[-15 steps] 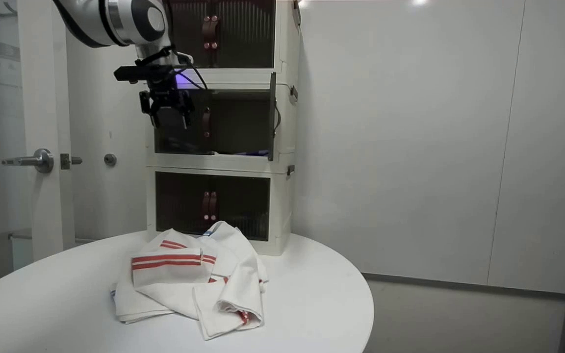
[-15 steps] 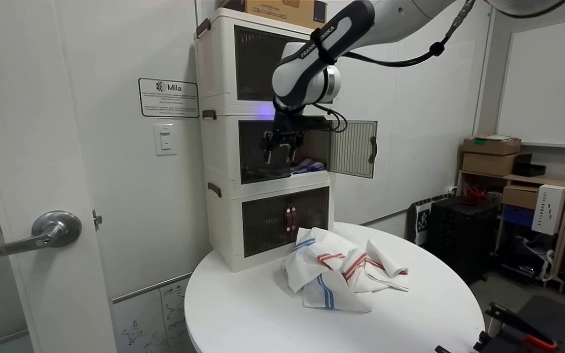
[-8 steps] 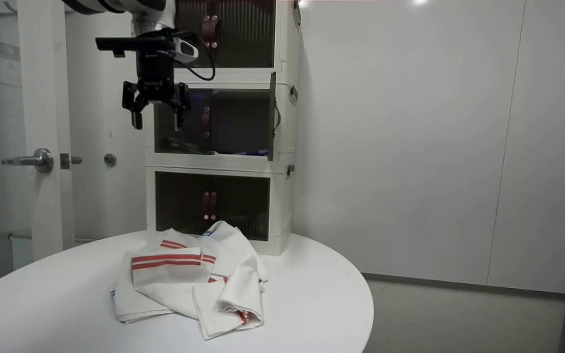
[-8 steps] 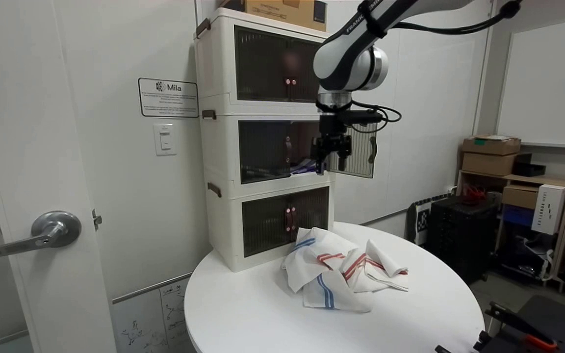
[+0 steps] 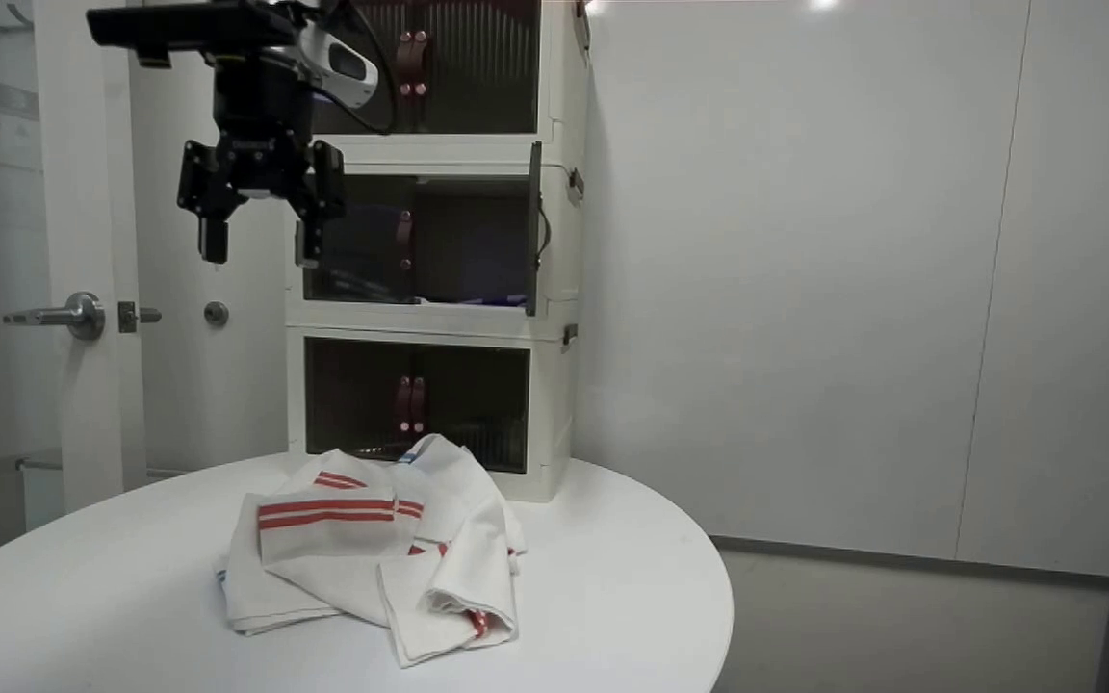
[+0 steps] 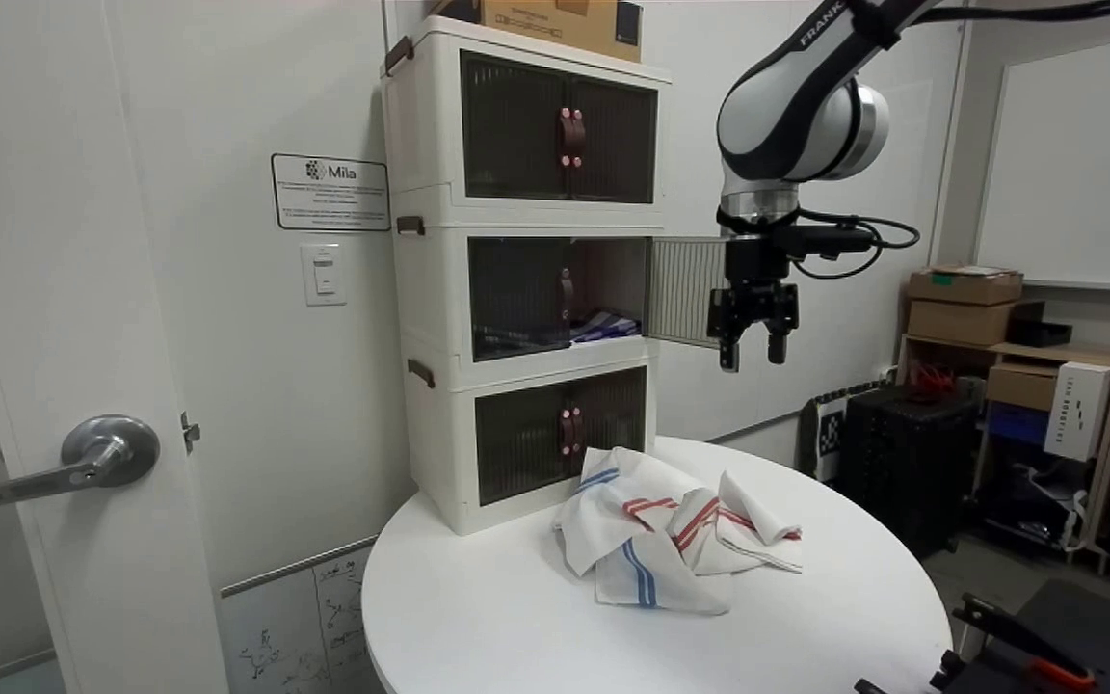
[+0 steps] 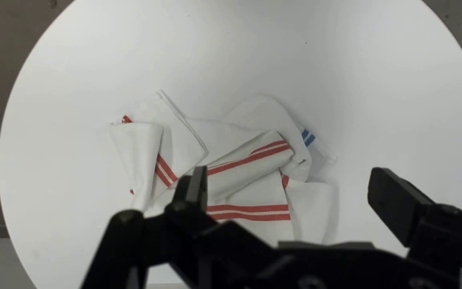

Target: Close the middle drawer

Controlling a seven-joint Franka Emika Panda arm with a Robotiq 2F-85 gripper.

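The middle drawer [image 6: 516, 299] is the middle tier of the white cabinet. Its left dark see-through panel is shut; this panel also shows in an exterior view [image 5: 372, 241]. Its right panel [image 6: 682, 289] is swung open outward and stands nearly edge-on in an exterior view [image 5: 534, 231]. Blue and white cloth-like items [image 6: 605, 326] lie inside. My gripper [image 5: 261, 252] is open and empty, fingers down, in front of the cabinet. In an exterior view the gripper [image 6: 753, 357] overlaps the open panel's outer edge and hides its handle. In the wrist view the gripper [image 7: 291, 176] is above the table; the drawer is out of view.
The top tier [image 6: 516, 125] and bottom tier [image 6: 526, 443] are shut. Crumpled white cloths [image 6: 651, 540] with red and blue stripes lie on the round white table [image 6: 516, 607] before the cabinet. A cardboard box [image 6: 555, 24] sits on top. A door handle [image 6: 112, 453] stands out beside the cabinet.
My gripper has backed away from the cabinet front, turned to point straight down, and stayed open. The open panel, the items inside and the cloths have not moved.
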